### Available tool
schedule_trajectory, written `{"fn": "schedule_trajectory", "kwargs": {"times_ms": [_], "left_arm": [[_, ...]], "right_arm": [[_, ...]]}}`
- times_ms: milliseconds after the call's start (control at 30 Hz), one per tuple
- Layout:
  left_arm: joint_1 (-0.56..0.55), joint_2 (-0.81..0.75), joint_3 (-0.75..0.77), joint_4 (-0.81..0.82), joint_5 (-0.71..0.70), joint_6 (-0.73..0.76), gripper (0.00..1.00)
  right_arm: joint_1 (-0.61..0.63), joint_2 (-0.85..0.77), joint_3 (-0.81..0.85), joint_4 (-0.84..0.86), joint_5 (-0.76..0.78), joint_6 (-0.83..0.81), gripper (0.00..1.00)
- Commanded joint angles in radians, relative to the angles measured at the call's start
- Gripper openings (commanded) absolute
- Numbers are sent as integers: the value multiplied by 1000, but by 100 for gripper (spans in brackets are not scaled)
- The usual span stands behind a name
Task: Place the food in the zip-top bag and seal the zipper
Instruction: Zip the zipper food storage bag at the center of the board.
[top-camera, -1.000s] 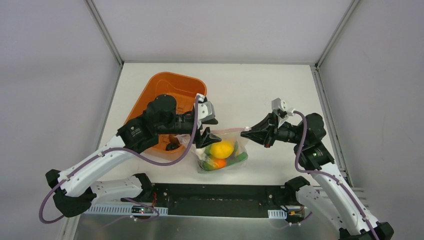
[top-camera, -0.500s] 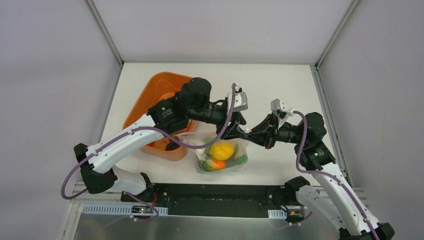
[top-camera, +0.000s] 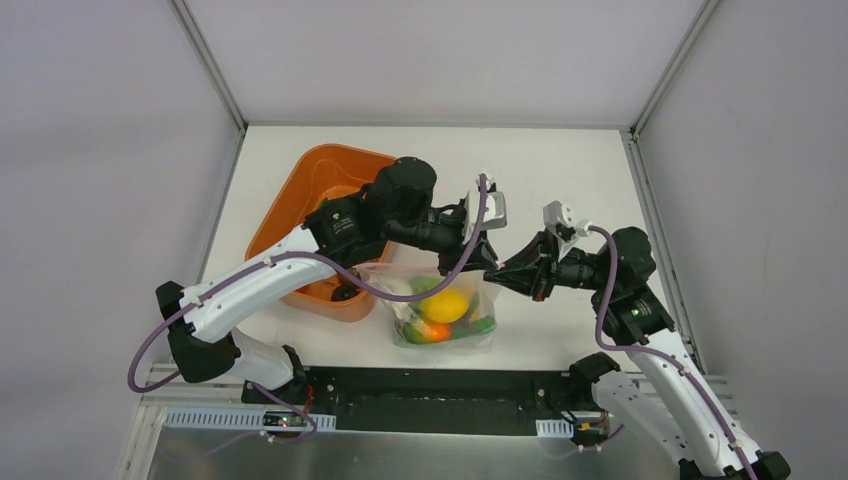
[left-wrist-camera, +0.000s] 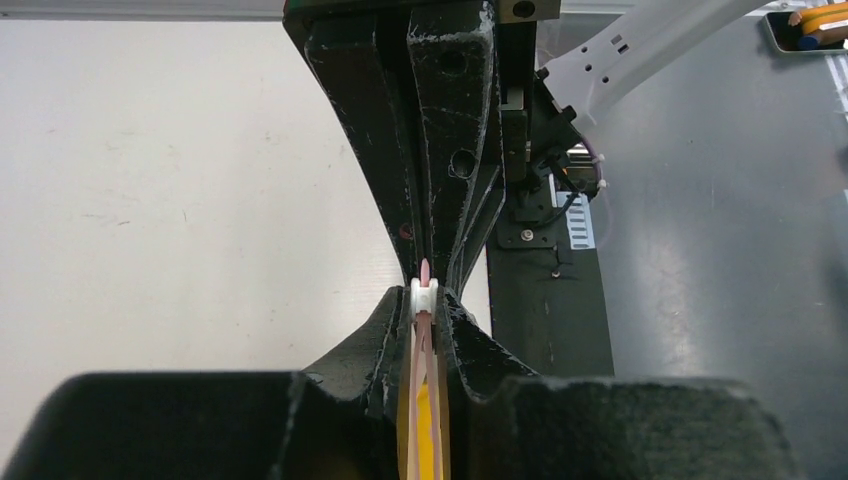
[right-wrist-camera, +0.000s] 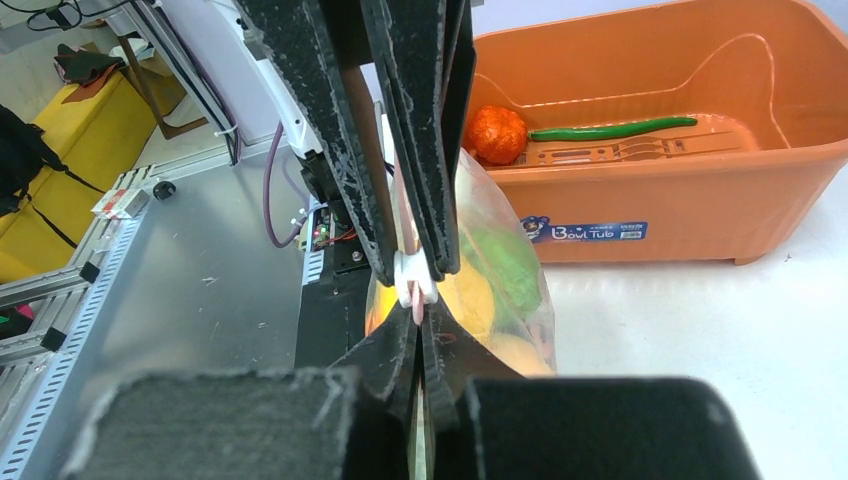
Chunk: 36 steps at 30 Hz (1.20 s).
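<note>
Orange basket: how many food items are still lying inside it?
3 visible: an orange round fruit, a long green pod and a dark item, all on the basket floor. The left arm may hide more.

Bright even overhead light, soft faint shadows, sharp top view, wrist views blurred at near foreground edge

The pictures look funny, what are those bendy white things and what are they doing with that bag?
They are two robot arms bolted to a table. One camera looks down from above; two more sit on the wrists. On the table lies an orange basket with an orange fruit, a green pod and a dark item left inside. Beside it lies a clear zip-top bag with toy fruit inside. The left end effector and the right end effector meet at the bag's mouth. Both are shut on its pink zipper, beside the little white slider.
</note>
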Motion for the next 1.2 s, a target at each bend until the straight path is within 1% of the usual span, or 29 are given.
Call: {"fn": "schedule_trajectory", "kwargs": {"times_ms": [0,33,167,267,433,567,633,700,967,1167], "left_arm": [[-9,7,46,-16,4,16,11],[-8,9,46,-20,7,19,14],[-10,13,46,-28,18,23,23],[-11,23,53,-29,17,22,24],[-11,31,55,-18,17,17,20],[-12,29,53,-7,21,12,10],[-11,24,48,-5,11,10,4],[-11,16,40,-13,-2,17,0],[-8,-91,-71,-28,-82,49,0],[6,-174,-170,-48,-128,60,0]], "right_arm": [[-3,-14,47,32,-22,-21,0],[-3,-15,45,32,-20,-22,0],[-3,-11,48,32,-16,-22,0],[-3,-9,49,33,-20,-20,0],[-3,-12,49,32,-19,-18,0],[-3,-11,46,29,-15,-20,0],[-3,-10,45,21,-7,-25,0],[-4,-12,45,9,7,-37,0],[-4,-33,38,-11,79,-55,0],[-4,-41,43,-9,74,-53,0]]}}
